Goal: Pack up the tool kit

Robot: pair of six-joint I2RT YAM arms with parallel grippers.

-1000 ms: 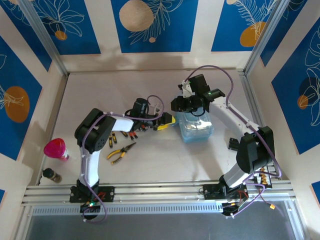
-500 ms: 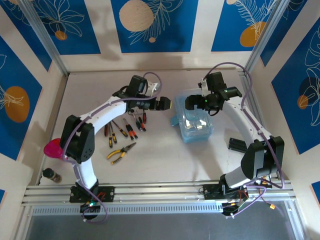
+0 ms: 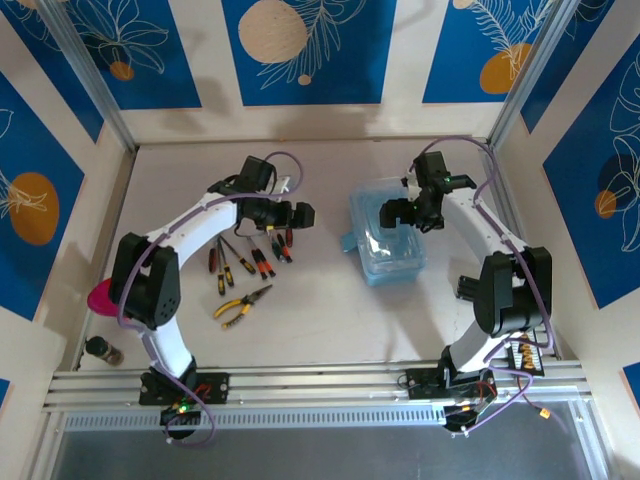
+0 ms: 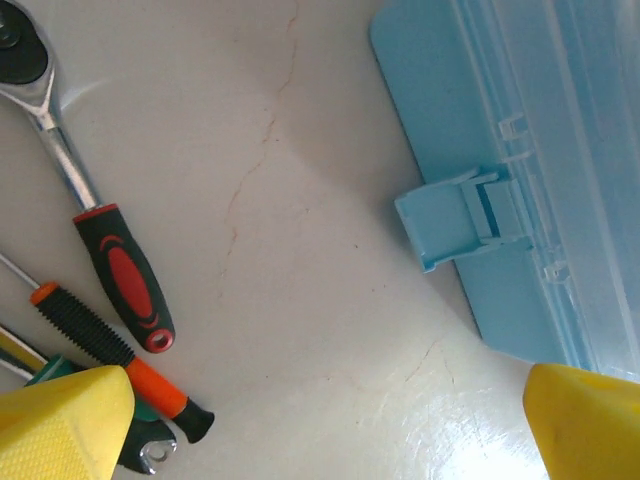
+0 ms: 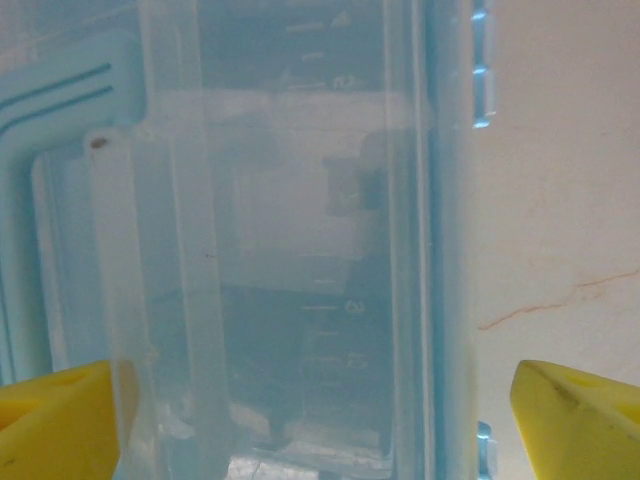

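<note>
1. The left claw [image 3: 302, 213] is released, with its jaws wide apart. It hangs above the desk [image 3: 330, 320], between the row of slim tools [image 3: 250, 258] and the case [image 3: 390, 255].
2. The right claw [image 3: 394, 213] is also released. It hovers over the top of the case and grasps nothing.
3. The light-blue case lies on the right half of the desk, near the right arm. I cannot tell if its lid is open.
4. I judge that the step in hand is to work the lid of the case with the right claw.
5. To do it well, bring the claw down over the edge of the lid only and clench across that edge. The tools lie close together, so later take an outer one first so the neighbours are not dragged along.
6. The left claw should leave the opening of the case free, or steady the lid if needed.
7. Count:
   - one case
   - one pair of yellow-handled pliers [image 3: 242, 305]
   - about eight or nine slim tools in the row, too small to count surely
   - one red-and-black ratchet [image 4: 125, 290] and one orange-and-black screwdriver [image 4: 105, 345], seen in the left wrist view
   - one pink object [image 3: 108, 297]
   - one small dark bottle [image 3: 103, 350]
</note>
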